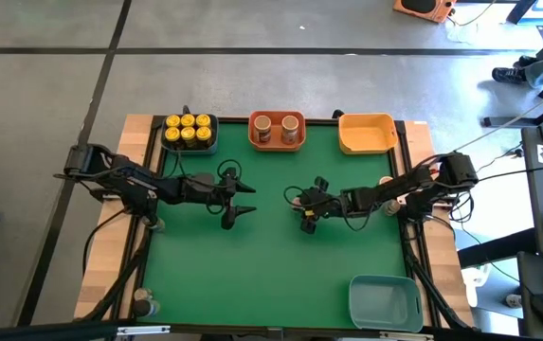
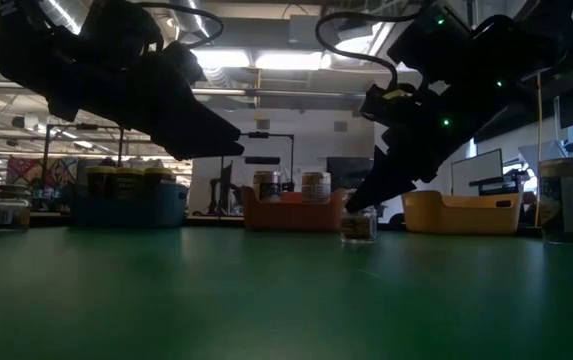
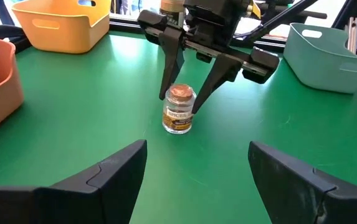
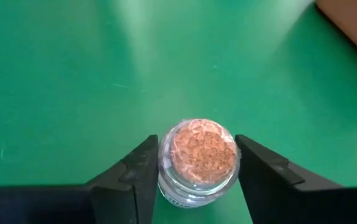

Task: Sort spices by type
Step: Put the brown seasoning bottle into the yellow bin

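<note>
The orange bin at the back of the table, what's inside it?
The orange bin holds two tan-lidded jars side by side. Their lower halves and the bin's floor are hidden by its walls and the jars themselves.

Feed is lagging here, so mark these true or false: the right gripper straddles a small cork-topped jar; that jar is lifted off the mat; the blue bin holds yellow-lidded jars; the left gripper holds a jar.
1. The right gripper straddles the small cork-topped jar. True.
2. That jar is lifted. False: it stands on the green mat.
3. The blue bin holds yellow-lidded jars. True.
4. The left gripper holds a jar. False: it is open and empty.
</note>
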Robot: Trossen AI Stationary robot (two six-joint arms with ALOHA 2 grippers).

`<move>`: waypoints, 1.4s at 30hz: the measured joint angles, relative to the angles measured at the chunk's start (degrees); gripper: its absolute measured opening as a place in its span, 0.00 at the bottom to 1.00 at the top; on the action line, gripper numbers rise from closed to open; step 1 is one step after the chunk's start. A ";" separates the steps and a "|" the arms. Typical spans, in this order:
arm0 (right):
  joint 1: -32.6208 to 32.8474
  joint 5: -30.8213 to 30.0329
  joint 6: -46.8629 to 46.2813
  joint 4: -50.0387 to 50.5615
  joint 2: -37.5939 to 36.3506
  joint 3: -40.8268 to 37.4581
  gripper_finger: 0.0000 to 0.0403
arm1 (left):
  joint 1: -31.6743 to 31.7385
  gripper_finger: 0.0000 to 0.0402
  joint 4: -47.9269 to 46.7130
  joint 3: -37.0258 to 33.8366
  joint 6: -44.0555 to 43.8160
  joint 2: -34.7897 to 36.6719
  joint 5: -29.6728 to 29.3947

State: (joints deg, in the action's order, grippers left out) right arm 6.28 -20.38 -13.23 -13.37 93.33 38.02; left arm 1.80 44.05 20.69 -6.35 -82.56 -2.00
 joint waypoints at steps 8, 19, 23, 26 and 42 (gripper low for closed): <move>-1.33 -1.68 0.32 5.20 -6.40 3.65 0.46 | 0.00 0.69 -0.13 0.00 -0.67 0.00 0.02; -11.14 -17.82 -0.82 23.68 -18.49 5.99 0.46 | 0.00 0.69 -0.17 -0.02 -0.75 0.00 0.02; -17.97 -18.89 -1.46 25.96 -20.63 5.99 0.46 | 0.00 0.69 -0.20 -0.02 -0.75 0.00 0.02; -23.25 -18.79 -1.46 26.43 -20.65 5.99 0.46 | 0.00 0.69 -0.17 -0.02 -0.74 0.00 0.02; -40.14 -16.37 -5.40 26.65 -20.08 -1.02 0.46 | 0.00 0.69 -0.19 -0.04 -0.15 0.00 0.04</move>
State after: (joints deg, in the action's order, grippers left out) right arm -33.86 -36.74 -18.64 13.27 73.25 37.00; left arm 1.80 43.86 20.65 -6.50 -82.56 -1.96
